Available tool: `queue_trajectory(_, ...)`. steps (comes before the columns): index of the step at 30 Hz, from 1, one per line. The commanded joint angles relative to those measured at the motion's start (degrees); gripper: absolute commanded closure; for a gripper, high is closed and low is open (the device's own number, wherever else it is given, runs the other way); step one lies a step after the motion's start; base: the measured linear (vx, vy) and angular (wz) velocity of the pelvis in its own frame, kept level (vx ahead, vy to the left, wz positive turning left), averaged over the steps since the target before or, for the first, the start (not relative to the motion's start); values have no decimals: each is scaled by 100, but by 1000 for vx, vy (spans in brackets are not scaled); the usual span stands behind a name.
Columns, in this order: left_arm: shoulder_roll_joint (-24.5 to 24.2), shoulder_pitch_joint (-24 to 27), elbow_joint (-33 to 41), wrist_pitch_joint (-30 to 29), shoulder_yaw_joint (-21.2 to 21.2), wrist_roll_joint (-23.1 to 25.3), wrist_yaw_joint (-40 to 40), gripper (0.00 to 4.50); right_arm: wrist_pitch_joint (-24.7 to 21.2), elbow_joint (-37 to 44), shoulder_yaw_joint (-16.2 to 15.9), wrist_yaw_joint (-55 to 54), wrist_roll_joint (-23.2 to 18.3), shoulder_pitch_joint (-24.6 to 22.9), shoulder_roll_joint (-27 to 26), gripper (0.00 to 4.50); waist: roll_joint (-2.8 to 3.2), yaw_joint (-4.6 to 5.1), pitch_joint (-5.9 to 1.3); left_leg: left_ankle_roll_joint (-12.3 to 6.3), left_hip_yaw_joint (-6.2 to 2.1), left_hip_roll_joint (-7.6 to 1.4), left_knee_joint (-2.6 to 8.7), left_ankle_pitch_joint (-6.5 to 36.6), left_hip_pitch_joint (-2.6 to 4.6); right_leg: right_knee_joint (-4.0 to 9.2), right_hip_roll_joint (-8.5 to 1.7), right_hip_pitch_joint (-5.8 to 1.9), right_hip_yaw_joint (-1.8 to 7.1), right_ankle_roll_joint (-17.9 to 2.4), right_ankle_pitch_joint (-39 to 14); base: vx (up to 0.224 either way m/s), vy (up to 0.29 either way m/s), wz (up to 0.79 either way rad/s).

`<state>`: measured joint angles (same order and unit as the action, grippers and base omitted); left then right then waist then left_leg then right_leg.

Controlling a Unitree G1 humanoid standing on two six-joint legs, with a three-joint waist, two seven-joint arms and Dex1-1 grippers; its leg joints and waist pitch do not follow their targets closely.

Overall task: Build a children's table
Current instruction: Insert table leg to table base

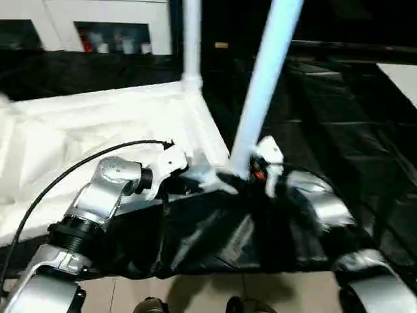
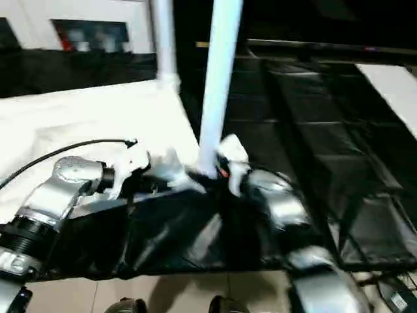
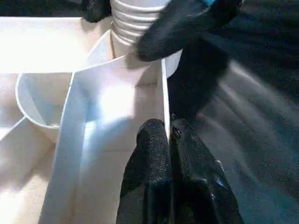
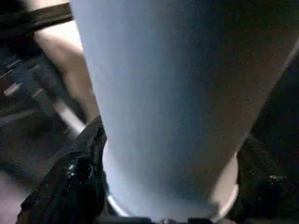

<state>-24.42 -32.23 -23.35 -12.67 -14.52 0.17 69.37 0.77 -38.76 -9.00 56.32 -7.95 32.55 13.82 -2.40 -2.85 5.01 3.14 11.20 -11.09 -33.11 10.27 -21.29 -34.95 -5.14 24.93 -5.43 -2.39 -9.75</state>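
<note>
Standing leg (image 4: 163,102) between right gripper (image 4: 168,186) fingers

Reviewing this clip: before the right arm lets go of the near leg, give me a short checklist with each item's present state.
1. Left gripper pinched shut on the tabletop's side wall: ok.
2. Right gripper fingers on both sides of the near leg: ok.
3. Near leg's ribbed end at the corner socket: ok.
4. Near leg fully seated: cannot tell.
5. Near leg upright: not ok, it tilts.
6. Far leg standing at its corner: ok.
</note>
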Motion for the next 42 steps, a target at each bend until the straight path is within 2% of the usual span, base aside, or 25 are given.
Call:
queue_trajectory(1,114,-185,131,255,-172,-267,432,450,-147,178,-215,433,-27,-127,52,124,4,-17,-501,-826,-44,-243,258,436,56,291,-356,-459,355,-1504,-289,0,0,0)
queue_trajectory(4,12,-199,81,348,-280,-312,829,450,-337,527,-373,1046,-133,-236,326,124,26,-52,-446,-369,-47,-271,292,1129,107,409,-335,-400,351,-1192,-1406,0,0,0)
queue_trajectory(6,-14,-214,33,406,-307,-309,926,450,-390,618,-418,1233,-168,-255,401,157,27,-66,-428,-242,-49,-273,301,1346,138,467,-349,-374,358,-1063,-1799,0,0,0)
queue_trajectory(8,-23,-235,-33,476,-314,-297,972,450,-459,720,-462,1383,-192,-284,469,159,24,-67,-400,-138,-63,-268,317,1552,163,528,-360,-355,353,-940,-2230,0,0,0)
queue_trajectory(10,-29,-267,-124,548,-322,-302,1055,450,-540,827,-525,1538,-193,-311,549,168,28,-78,-409,-71,-78,-278,326,1642,196,545,-367,-350,359,-897,-2363,0,0,0)
queue_trajectory(17,49,-369,-371,578,-269,-254,933,450,-711,897,-542,1516,-165,-379,524,172,1,-91,-452,-122,-77,-260,314,1274,116,457,-373,-410,360,-1002,-1803,0,0,0)
queue_trajectory(19,165,-409,-471,501,-209,-213,666,450,-853,826,-464,1190,-132,-404,412,172,-1,-99,-462,-158,-76,-258,306,1172,114,443,-369,-415,359,-1031,-1710,0,0,0)
queue_trajectory(22,347,-497,-660,412,-157,-20,122,450,-813,482,-248,315,27,-332,139,173,-13,-80,-461,-71,-85,-247,305,1118,97,451,-384,-415,353,-963,-1836,0,0,0)
queue_trajectory(25,692,-613,-877,150,-48,127,-674,450,-809,-176,125,-1153,151,-99,-315,173,-8,-44,-462,27,-99,-237,310,1166,99,467,-389,-415,337,-918,-2013,0,0,0)
queue_trajectory(26,728,-626,-900,131,-34,130,-742,450,-816,-231,156,-1266,152,-77,-353,173,2,-26,-455,75,-94,-242,316,1236,124,486,-380,-384,339,-917,-2078,0,0,0)
queue_trajectory(27,840,-637,-897,52,-30,156,-912,450,-838,-424,264,-1598,113,4,-493,174,-3,-25,-465,74,-102,-245,313,1287,116,486,-390,-409,335,-899,-2097,0,0,0)
queue_trajectory(29,1009,-627,-856,-46,-70,241,-1178,450,-792,-645,351,-1976,84,103,-704,174,13,-3,-461,69,-104,-245,322,1316,111,495,-387,-400,339,-895,-2048,0,0,0)
queue_trajectory(30,1297,-605,-819,-176,-116,377,-1646,450,-688,-926,382,-2524,143,234,-1013,174,12,9,-472,92,-101,-254,320,1328,125,483,-389,-392,341,-921,-1986,0,0,0)
queue_trajectory(32,1419,-588,-809,-214,-148,421,-1805,450,-627,-1022,370,-2691,182,277,-1144,174,12,14,-480,74,-100,-244,317,1293,115,476,-377,-412,333,-932,-1881,0,0,0)
queue_trajectory(33,1422,-588,-809,-214,-149,421,-1808,450,-625,-1024,370,-2694,183,278,-1148,174,10,24,-472,51,-94,-243,322,1310,115,487,-371,-397,339,-935,-1859,0,0,0)
queue_trajectory(37,1541,-593,-948,-106,-238,529,-1979,450,-286,-1208,392,-2863,302,356,-1342,174,6,36,-465,18,-108,-229,330,1557,118,529,-379,-408,327,-825,-2182,0,0,0)
queue_trajectory(39,1543,-584,-1009,-20,-262,542,-1954,450,-124,-1318,442,-2905,314,408,-1405,118,12,42,-451,27,-113,-232,335,1686,136,562,-386,-383,321,-778,-2383,0,0,0)
queue_trajectory(41,1489,-551,-1000,50,-270,515,-1857,450,-62,-1328,463,-2798,282,428,-1396,95,11,66,-439,44,-127,-232,342,1866,153,593,-385,-372,314,-699,-2636,0,0,0)
queue_trajectory(42,1442,-508,-934,84,-258,493,-1751,450,13,-1330,481,-2713,279,436,-1370,84,-17,73,-457,34,-128,-235,340,1854,147,594,-389,-385,314,-680,-2645,0,0,0)
